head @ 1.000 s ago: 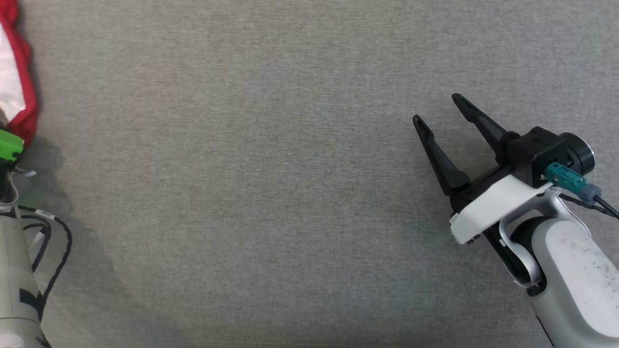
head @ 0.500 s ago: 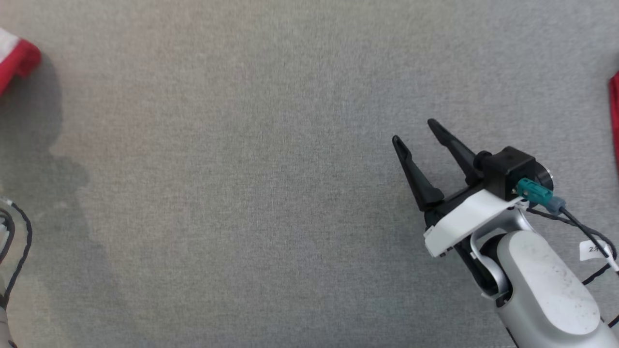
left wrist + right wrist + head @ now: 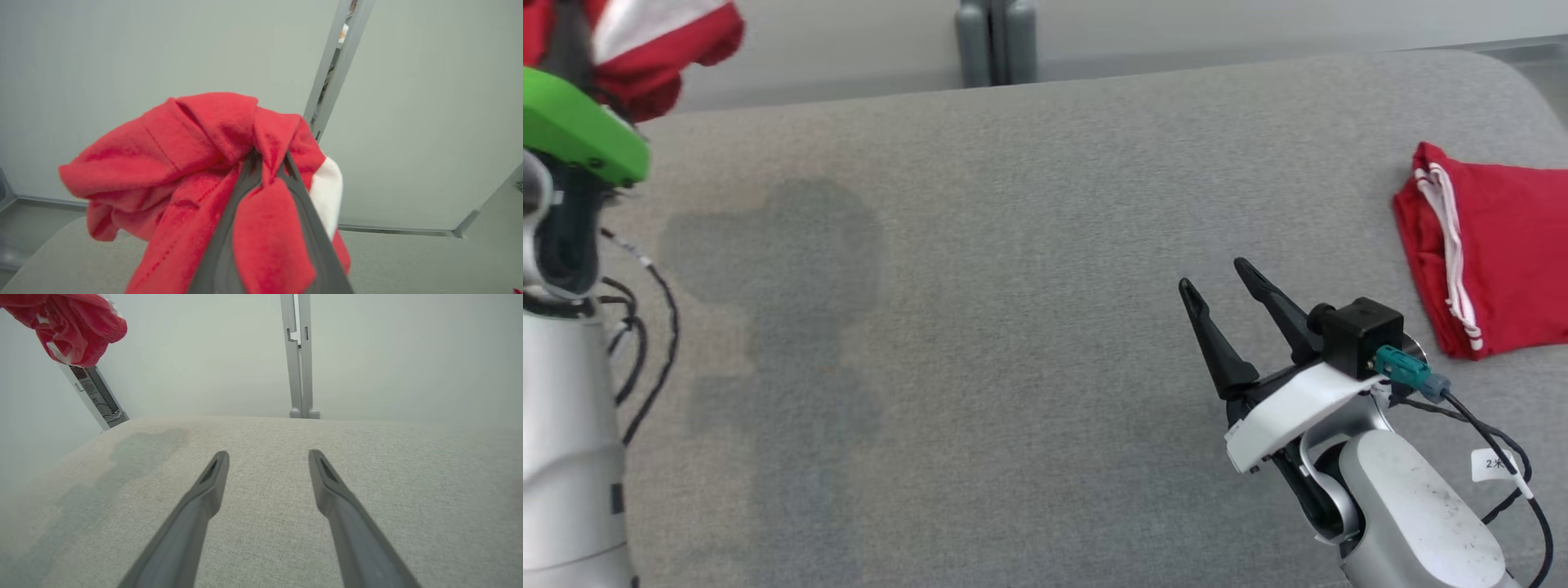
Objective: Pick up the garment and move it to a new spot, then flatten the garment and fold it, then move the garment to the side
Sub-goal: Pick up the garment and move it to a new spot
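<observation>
Left gripper (image 3: 269, 157) is clamped tight on a bunched fold of the red garment (image 3: 184, 163), with cloth squeezed up between its two dark fingers and draped over them. The garment hangs in the air, clear of the grey upholstered surface (image 3: 1029, 245), at the far left corner in the head view. A white panel (image 3: 327, 188) shows among the red. Right gripper (image 3: 1214, 275) hovers low over the right side of the surface, its jaws spread wide and holding nothing. A second red piece with white stripes (image 3: 1494, 253) lies folded near the right edge.

The step in hand looks like the carry to a new spot, early in the task. The pinch needs to be firm, since it holds a wad rather than an edge and loose cloth could slip out on a fast swing. The bare middle of the surface, between the shadow (image 3: 784, 245) and the right gripper, seems the best landing place. It is well apart from the folded piece and likely within reach of both arms for flattening. Lowering so the hanging end touches first, then drawing the arm sideways, would lay the cloth out rather than dump a heap. The right gripper is free to catch a trailing corner.
</observation>
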You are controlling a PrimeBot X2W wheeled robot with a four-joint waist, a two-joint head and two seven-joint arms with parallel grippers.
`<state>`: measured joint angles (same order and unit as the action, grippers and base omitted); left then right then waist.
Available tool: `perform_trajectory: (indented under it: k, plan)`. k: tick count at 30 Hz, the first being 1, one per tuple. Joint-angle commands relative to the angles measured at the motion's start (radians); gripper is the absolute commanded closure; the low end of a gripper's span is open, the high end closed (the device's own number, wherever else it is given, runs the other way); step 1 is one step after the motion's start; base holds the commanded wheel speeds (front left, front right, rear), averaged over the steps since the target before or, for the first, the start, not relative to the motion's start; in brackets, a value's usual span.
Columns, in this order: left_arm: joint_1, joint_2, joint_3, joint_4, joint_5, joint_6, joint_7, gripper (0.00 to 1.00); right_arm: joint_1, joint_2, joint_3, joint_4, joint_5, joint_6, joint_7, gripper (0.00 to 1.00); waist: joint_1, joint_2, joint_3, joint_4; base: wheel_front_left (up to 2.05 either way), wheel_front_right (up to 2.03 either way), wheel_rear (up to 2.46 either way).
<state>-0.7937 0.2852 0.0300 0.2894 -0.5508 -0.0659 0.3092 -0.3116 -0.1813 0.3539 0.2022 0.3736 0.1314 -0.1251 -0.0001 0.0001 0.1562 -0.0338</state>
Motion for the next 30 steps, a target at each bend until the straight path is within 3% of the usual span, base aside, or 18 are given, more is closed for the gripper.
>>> perform_trajectory:
  k: [1,7,13,19,24,25,26,30]
  plan:
    - [0.022,-0.023,-0.024,-0.037,-0.002,-0.006,0.011,1.00,0.016,-0.001,-0.007,0.002,0.004,-0.001,-0.007,0.00,0.0001,-0.0001,-0.069,-0.112,0.00,0.00,0.00]
    - [0.077,-0.122,-0.133,-0.147,-0.007,-0.016,0.038,1.00,0.020,0.005,-0.016,-0.007,0.000,-0.001,-0.006,0.00,0.0001,-0.0001,-0.048,-0.201,0.00,0.00,0.00]
    - [0.141,-0.188,-0.237,-0.149,-0.004,-0.031,0.010,1.00,0.014,0.013,-0.024,-0.014,0.005,-0.001,-0.015,0.00,0.0001,-0.0001,0.000,-0.276,0.00,0.00,0.00]
    - [0.232,-0.206,-0.321,-0.056,0.008,-0.041,-0.042,1.00,0.013,0.027,-0.024,-0.010,0.003,-0.001,-0.030,0.00,0.0001,-0.0001,0.046,-0.317,0.00,0.00,0.00]
    - [0.320,-0.184,-0.353,0.070,0.050,-0.034,-0.112,1.00,0.017,0.028,-0.031,0.000,0.001,-0.001,-0.045,0.00,0.0001,-0.0001,0.068,-0.308,0.00,0.00,0.00]
    - [0.333,-0.181,-0.357,0.096,0.061,-0.033,-0.132,0.60,0.016,0.030,-0.032,0.004,-0.001,-0.001,-0.045,0.00,0.0001,-0.0001,0.068,-0.301,0.00,0.00,0.00]
    - [0.343,-0.180,-0.359,0.112,0.064,-0.033,-0.144,0.00,0.016,0.031,-0.032,0.006,-0.002,-0.001,-0.046,0.00,0.0001,-0.0001,0.066,-0.296,0.00,0.00,0.00]
    - [0.382,-0.182,-0.356,0.156,0.066,-0.035,-0.220,0.00,0.019,0.029,-0.040,0.011,-0.003,-0.001,-0.047,0.00,0.0001,-0.0001,0.046,-0.269,0.00,0.00,0.00]
